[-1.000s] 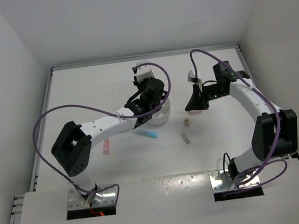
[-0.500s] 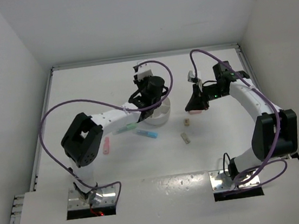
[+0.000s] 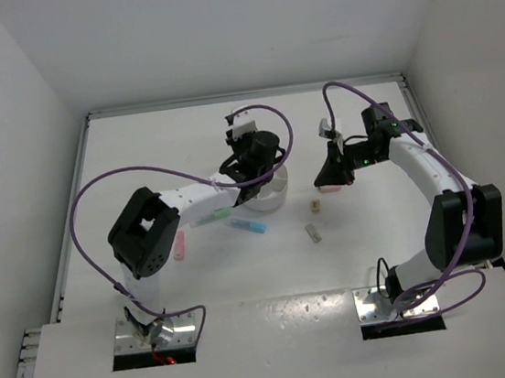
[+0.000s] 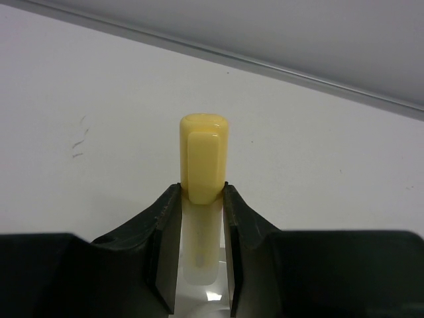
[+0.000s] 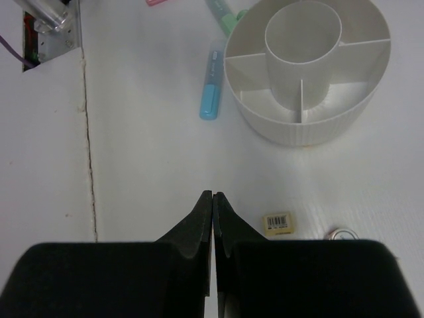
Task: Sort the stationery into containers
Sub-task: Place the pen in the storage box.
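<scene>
A white table (image 3: 138, 157) sits boxed in by plain white wall panels (image 3: 214, 28) at its far edge and both sides. A metal rail (image 3: 241, 96) lines that far edge; a white board (image 3: 282, 351) covers its near edge.

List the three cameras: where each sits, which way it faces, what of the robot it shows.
Top external: above and behind the arms, looking down on the table; both arms whole, left gripper at the organiser.
Left wrist: on that wrist, looking along its fingers, clamped on a yellow marker, toward the table's edge.
Right wrist: on that wrist, looking down past the shut right gripper at the organiser.
Shared: top and right wrist both show organiser and light blue marker.
</scene>
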You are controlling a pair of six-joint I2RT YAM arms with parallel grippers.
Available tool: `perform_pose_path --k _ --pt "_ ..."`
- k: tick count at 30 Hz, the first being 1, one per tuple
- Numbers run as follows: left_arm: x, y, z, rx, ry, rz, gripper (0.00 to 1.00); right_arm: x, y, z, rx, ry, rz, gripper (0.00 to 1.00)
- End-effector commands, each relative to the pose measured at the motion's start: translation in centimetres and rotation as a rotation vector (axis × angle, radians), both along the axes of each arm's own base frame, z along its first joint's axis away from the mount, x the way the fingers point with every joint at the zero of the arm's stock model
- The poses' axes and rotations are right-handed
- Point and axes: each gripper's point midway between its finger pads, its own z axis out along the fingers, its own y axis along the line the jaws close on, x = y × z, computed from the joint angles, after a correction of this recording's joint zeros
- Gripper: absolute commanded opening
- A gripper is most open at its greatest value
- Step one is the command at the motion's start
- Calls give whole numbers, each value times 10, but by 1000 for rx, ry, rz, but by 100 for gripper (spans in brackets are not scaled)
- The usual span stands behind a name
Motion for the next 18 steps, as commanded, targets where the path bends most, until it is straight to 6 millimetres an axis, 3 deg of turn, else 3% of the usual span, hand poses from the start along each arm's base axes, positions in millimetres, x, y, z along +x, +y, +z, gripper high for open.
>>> perform_pose_path --k 1,18 --pt "2 5 -3 -42 -13 27 0 -1 2 2 29 -10 15 0" --pt "-3 3 -36 -3 43 36 0 0 1 0 17 -16 23 0"
